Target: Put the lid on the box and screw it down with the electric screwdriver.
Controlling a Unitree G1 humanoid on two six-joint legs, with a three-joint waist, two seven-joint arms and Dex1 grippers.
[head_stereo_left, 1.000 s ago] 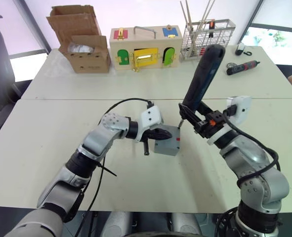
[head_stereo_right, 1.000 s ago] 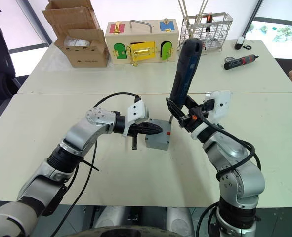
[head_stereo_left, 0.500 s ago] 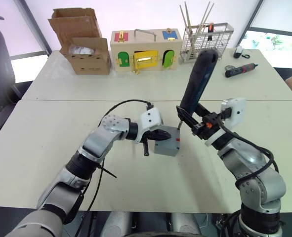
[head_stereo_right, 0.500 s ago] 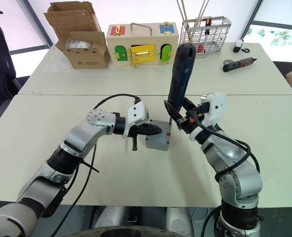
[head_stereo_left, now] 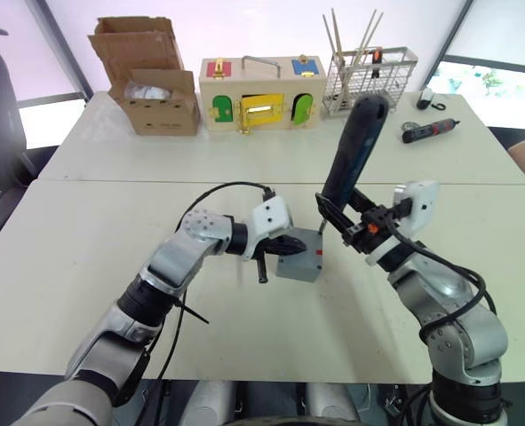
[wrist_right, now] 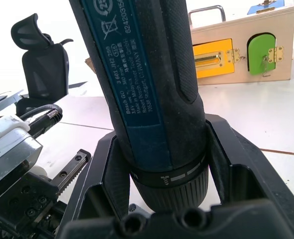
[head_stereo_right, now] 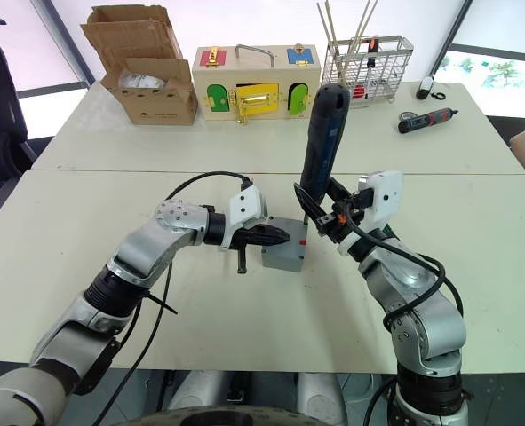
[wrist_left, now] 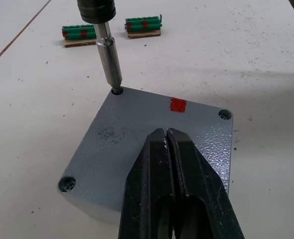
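The right gripper (head_stereo_left: 351, 222) clamped the electric screwdriver (head_stereo_left: 352, 146), likely top-heavy, low on its body, bit in a corner hole of the lid (wrist_left: 151, 134). The left gripper (wrist_left: 169, 149), fingers closed, pressed the light, likely slippery box (head_stereo_left: 299, 259) onto the white table (head_stereo_left: 84, 266), tidy room behind.

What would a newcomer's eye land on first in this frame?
The big black electric screwdriver rising from the right gripper at mid-table, its bit set in a corner screw hole of the lid on the grey box. The left gripper lies shut across the lid. Behind stands a wooden box with coloured doors.
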